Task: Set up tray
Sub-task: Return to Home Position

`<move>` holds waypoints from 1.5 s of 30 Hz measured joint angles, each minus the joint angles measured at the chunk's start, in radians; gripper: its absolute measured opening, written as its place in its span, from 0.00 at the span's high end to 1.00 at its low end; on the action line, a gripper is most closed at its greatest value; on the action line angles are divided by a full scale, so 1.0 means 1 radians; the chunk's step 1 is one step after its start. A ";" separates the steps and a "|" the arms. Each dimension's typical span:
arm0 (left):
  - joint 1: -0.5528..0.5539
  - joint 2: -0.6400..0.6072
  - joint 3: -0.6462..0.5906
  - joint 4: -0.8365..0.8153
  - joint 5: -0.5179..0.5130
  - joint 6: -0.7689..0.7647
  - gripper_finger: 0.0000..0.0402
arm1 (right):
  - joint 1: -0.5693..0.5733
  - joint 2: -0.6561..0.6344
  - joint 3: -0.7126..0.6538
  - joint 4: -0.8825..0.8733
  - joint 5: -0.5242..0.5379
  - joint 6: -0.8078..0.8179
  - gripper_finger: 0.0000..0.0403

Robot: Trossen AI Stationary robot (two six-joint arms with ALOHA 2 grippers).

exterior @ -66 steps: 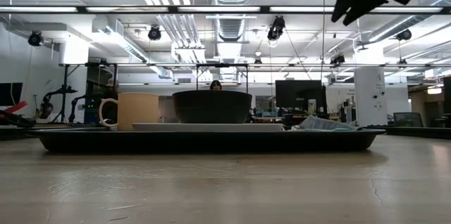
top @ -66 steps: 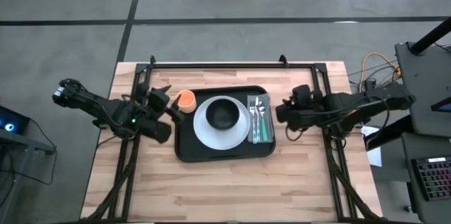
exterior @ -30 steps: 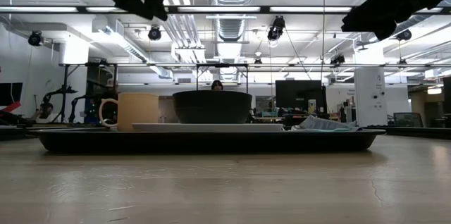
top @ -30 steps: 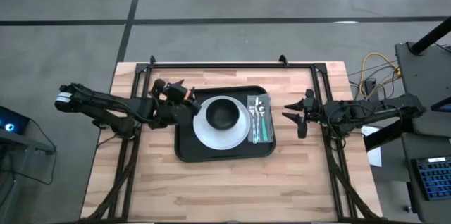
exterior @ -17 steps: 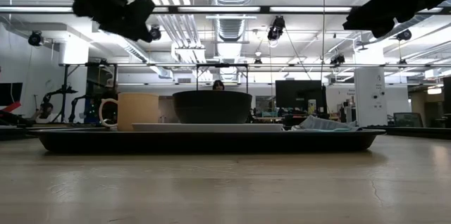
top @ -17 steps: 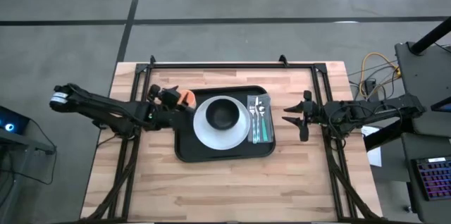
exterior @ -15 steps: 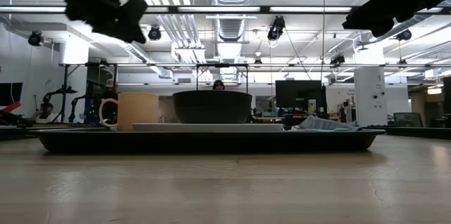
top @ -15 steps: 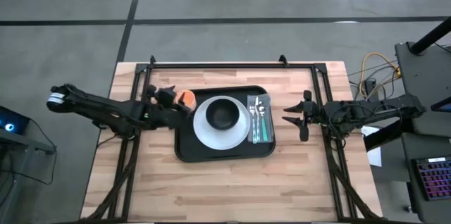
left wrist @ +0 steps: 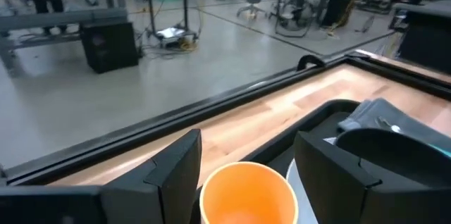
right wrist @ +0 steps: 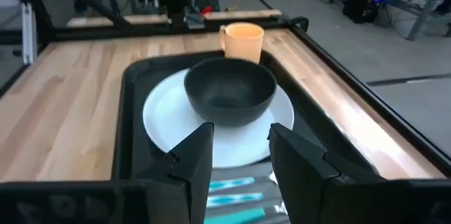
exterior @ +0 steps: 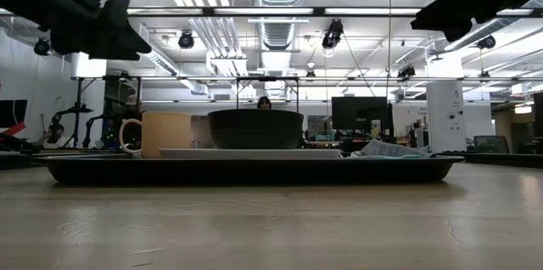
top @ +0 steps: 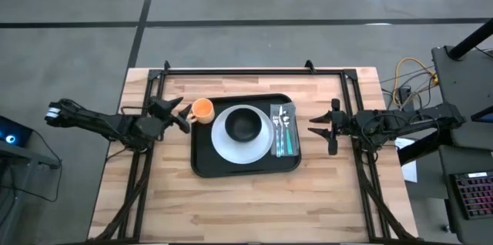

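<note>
Noted black, white, orange and teal-green against pale wood.
Saw a plain black tray (top: 246,167), a plain white plate (top: 230,151), a matte black bowl (top: 245,126), a bright orange mug (top: 202,109), a grey napkin (top: 295,149), cutlery (top: 283,141) with teal-green handles and whitish heads, and a table (top: 231,206) striped in light-brown planks.

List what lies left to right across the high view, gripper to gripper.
left gripper → orange cup → black bowl on white plate → grey napkin with green cutlery → right gripper. The black tray spans the middle three.
</note>
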State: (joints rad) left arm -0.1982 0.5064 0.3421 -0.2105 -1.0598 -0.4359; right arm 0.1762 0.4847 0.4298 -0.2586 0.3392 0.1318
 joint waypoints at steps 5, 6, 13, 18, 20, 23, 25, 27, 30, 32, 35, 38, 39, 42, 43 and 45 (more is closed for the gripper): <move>0.000 -0.070 -0.045 0.002 0.016 0.039 0.48 | -0.001 0.000 -0.011 0.019 0.068 0.030 0.68; 0.000 -0.080 -0.052 0.001 0.016 0.042 0.48 | -0.001 0.000 -0.015 0.020 0.093 0.040 0.68; 0.000 -0.118 -0.096 -0.003 0.020 0.043 0.48 | -0.001 0.002 -0.061 0.095 0.136 0.060 0.68; 0.000 -0.132 -0.121 -0.002 0.019 0.042 0.48 | -0.001 0.002 -0.124 0.158 0.161 0.079 0.68; 0.000 -0.136 -0.129 -0.003 0.020 0.042 0.48 | -0.001 0.002 -0.146 0.184 0.163 0.090 0.68; 0.000 -0.144 -0.135 -0.001 0.023 0.034 0.48 | 0.000 0.001 -0.173 0.203 0.216 0.120 0.68; 0.000 -0.143 -0.141 -0.003 0.023 0.034 0.48 | -0.001 0.001 -0.189 0.204 0.238 0.135 0.68; 0.000 -0.143 -0.144 -0.003 0.023 0.034 0.48 | 0.000 0.001 -0.210 0.217 0.238 0.136 0.68; 0.000 -0.143 -0.155 -0.001 0.023 0.016 0.48 | 0.000 0.001 -0.243 0.264 0.240 0.139 0.68; 0.000 -0.143 -0.170 -0.002 0.023 -0.007 0.48 | 0.000 0.001 -0.261 0.294 0.240 0.139 0.68; 0.000 -0.148 -0.193 -0.003 0.024 -0.031 0.48 | 0.000 0.000 -0.272 0.300 0.240 0.145 0.68; 0.000 -0.159 -0.210 -0.001 0.023 -0.045 0.48 | 0.000 0.000 -0.271 0.302 0.240 0.142 0.68; 0.000 -0.164 -0.218 -0.001 0.023 -0.046 0.48 | 0.000 0.000 -0.271 0.302 0.240 0.141 0.68; 0.000 -0.196 -0.234 0.001 0.031 -0.046 0.48 | 0.000 0.000 -0.269 0.303 0.240 0.138 0.68; 0.000 -0.207 -0.240 0.003 0.032 -0.046 0.48 | 0.000 0.000 -0.269 0.303 0.240 0.138 0.68; 0.000 -0.231 -0.256 0.003 0.037 -0.048 0.48 | -0.001 0.000 -0.269 0.303 0.240 0.138 0.68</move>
State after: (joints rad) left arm -0.1979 0.2751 0.0860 -0.2071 -1.0231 -0.4842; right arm 0.1757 0.4847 0.1608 0.0440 0.5793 0.2699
